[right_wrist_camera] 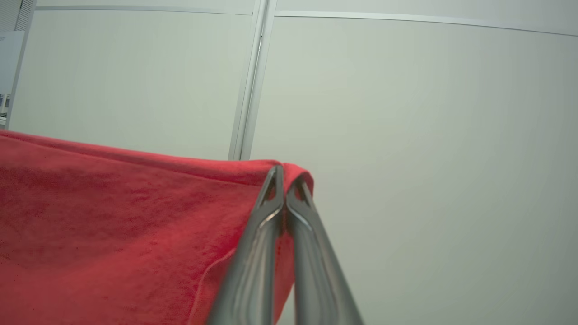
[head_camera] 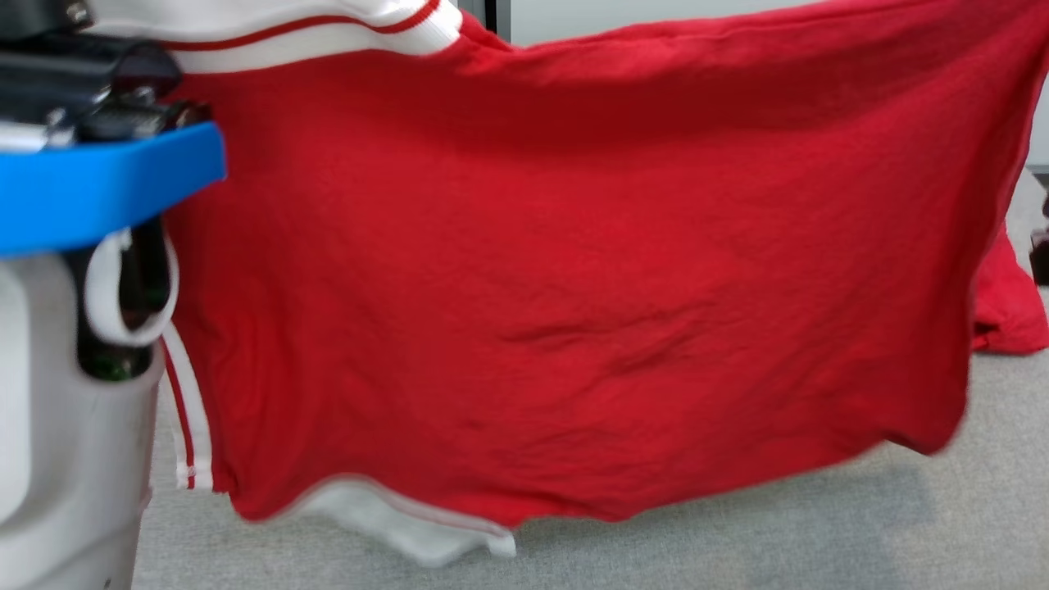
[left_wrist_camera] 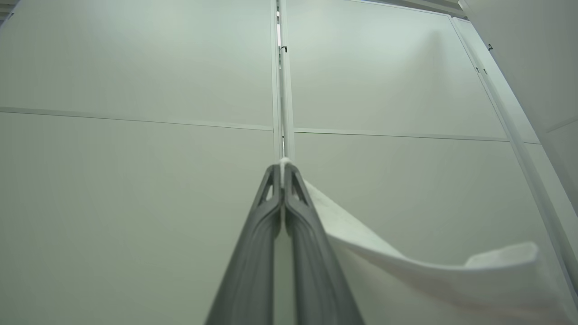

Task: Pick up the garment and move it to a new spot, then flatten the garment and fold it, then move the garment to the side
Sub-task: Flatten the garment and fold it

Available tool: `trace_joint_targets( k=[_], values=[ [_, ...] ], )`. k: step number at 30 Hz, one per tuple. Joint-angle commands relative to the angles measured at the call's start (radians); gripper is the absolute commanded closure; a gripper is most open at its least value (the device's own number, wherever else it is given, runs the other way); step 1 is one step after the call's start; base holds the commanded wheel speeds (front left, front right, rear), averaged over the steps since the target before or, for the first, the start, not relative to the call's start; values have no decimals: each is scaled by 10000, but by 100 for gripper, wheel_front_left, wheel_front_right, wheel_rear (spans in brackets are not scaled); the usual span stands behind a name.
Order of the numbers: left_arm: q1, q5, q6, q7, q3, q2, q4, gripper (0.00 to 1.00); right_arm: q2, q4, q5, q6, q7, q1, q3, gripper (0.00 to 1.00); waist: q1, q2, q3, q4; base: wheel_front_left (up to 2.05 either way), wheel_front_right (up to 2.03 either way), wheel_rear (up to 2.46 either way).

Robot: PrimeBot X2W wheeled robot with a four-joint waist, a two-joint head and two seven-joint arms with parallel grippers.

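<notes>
Nearest the head camera, at the garment's left edge, stands the pale left arm with a blue band around it. In the left wrist view the left gripper is pinched closed on the white trim, a sliver of cloth showing between its tips. The right gripper is likewise clamped tight on a red corner of the cloth, which folds over its tips.

The garment hangs spread wide in the air between the two grips, its red face toward the head camera. White trim with a red stripe runs along its upper left edge, and a striped white band along its lower left. A white piece sags under its lower edge. A red fold shows past its right edge; whether it belongs to the garment cannot be told.

Below the garment lies the grey table top. Behind it stands a pale panelled wall.
</notes>
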Motion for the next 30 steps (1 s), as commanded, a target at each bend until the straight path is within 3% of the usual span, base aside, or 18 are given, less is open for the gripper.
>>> trace_joint_targets(
  k=[1,11,18,23,30],
  values=[
    [-369,-177,-130,103,-112,-104,708,100,-88,356,150,0,-18,-534,211,100,0,1,274,30,0,0,0],
    [-3707,-240,-1034,-1228,-137,-598,6468,100,214,3921,616,0,-804,-4371,1893,100,0,1,1393,-165,0,0,0],
    [-5347,99,-1188,-1418,164,-826,9209,100,799,7156,788,0,-1867,-6735,3236,100,0,1,1718,-125,0,0,0],
    [-4833,73,-1247,-1418,236,-1374,10950,100,1337,9465,1137,0,-2401,-6945,4275,100,0,1,2031,112,0,0,0],
    [-3258,-64,-1442,-1423,424,-2009,12848,100,2065,11583,2030,0,-2797,-5513,5715,100,0,1,2530,243,0,0,0]
  ],
)
